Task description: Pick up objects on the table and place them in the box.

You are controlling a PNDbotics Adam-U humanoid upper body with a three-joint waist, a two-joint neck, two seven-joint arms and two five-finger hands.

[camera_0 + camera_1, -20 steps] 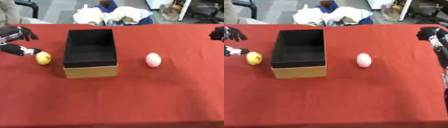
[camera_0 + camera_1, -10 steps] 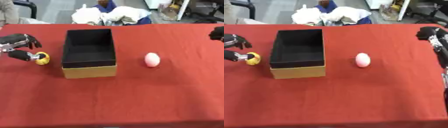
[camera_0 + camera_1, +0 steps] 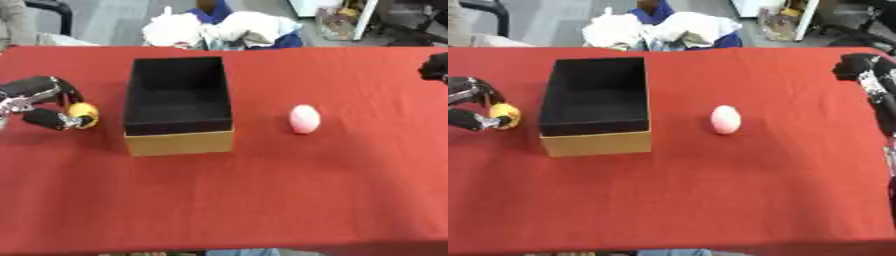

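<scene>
Box [image 3: 178, 100] is empty, so nothing is placed yet. Two objects left: yellow ball [image 3: 84, 114] and pink ball [image 3: 304, 118].

Left hand [image 3: 39, 103] is at the worktop's left edge, fingers [image 3: 51, 120] curled round the yellow ball, one below and the rest arched over the top. Looks like a grasp closing or just closed; ball seems to sit on the red worktop [image 3: 262, 190], not lifted. It's just beside the box's left wall, near the front half.

Pink ball sits alone right of the box, well apart from it, roughly mid-worktop. Nothing touching it.

Right hand [image 3: 861, 67] hangs at the right edge toward the far corner, fingers look clenched, holding nothing I can see; well apart from the egg.

Room: box is open-topped, long axis running front to back, walls upright. Ball needs a lift over the left wall, then a short move right; clear path. Front half of the worktop is bare, plenty of room. White and blue bundle [image 3: 223, 29] lies beyond the far edge, out of the way.
</scene>
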